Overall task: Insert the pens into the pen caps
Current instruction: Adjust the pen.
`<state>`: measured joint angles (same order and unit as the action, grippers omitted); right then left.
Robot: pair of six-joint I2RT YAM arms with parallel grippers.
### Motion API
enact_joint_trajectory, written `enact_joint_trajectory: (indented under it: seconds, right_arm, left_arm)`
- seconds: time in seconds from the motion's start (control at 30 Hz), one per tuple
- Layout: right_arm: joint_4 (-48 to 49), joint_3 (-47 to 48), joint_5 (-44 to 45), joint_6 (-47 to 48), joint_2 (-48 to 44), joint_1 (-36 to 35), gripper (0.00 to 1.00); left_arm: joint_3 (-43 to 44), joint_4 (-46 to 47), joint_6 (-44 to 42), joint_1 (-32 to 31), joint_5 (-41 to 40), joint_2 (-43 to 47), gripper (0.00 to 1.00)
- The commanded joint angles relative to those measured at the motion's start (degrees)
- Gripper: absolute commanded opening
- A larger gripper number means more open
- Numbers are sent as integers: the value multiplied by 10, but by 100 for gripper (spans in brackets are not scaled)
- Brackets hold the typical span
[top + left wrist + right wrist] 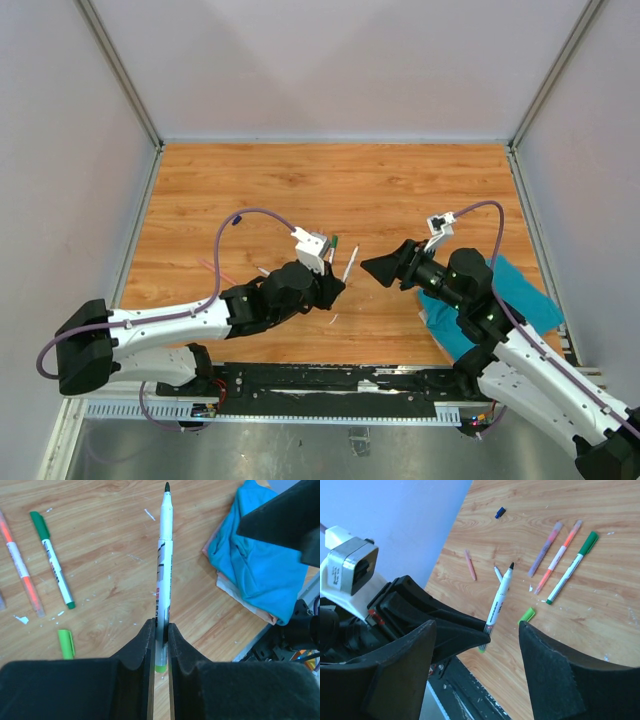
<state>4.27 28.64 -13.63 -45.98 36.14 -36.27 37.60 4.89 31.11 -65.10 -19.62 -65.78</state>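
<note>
Left wrist view: the left hand [160, 630] has its two black fingers pressed together on a white-barrelled marker pen [164, 570], pinching it close to its light green end. The barrel points away from the wrist with its dark tip bare, held up off the wooden desk [110, 540].

In the top external view the right hand [370, 268] faces that pen tip, near it but apart from it. In the right wrist view its padded black fingers [555, 675] are spread wide, gripping nothing and touching nothing. The white-barrelled marker pen rises ahead of the gap between them.

There are six pens. One is in the left hand and five lie on the desk:
- a slim pink pen [470, 565], lying by itself
- a purple pen [545, 550]
- an orange pen [559, 556] just beside the purple one
- a white pen with a dark green cap [570, 569], next to the orange one and roughly parallel to it
- a white pen with a bare tip, partly hidden behind the held pen

There are two loose caps. A light green cap [526, 615] lies near the lower end of the green-capped pen, and a dark blue cap [500, 513] lies well apart, toward the wall.

There is one folded teal cloth [260, 565], at the right side of the desk beneath the right arm.
</note>
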Motion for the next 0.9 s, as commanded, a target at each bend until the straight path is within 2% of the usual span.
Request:
enact_joint_trajectory:
  seconds: [0.0,0.23,0.53,0.87]
  right_arm:
    - [52,-3,-11,-62,23,-6,64]
    - [109,-16,-28,-104,80,-13,52]
    - [119,-11,-36,-110,122,-17,40]
    - [136,-12,-44,-111,138,-20,11]
  left_arm:
    - [24,44,-6,-14,-12,1,0]
    - [23,50,-11,-21,-6,2,0]
    - [28,54,-16,-29,-5,9,0]
    - [30,51,-22,-33,-6,15,0]
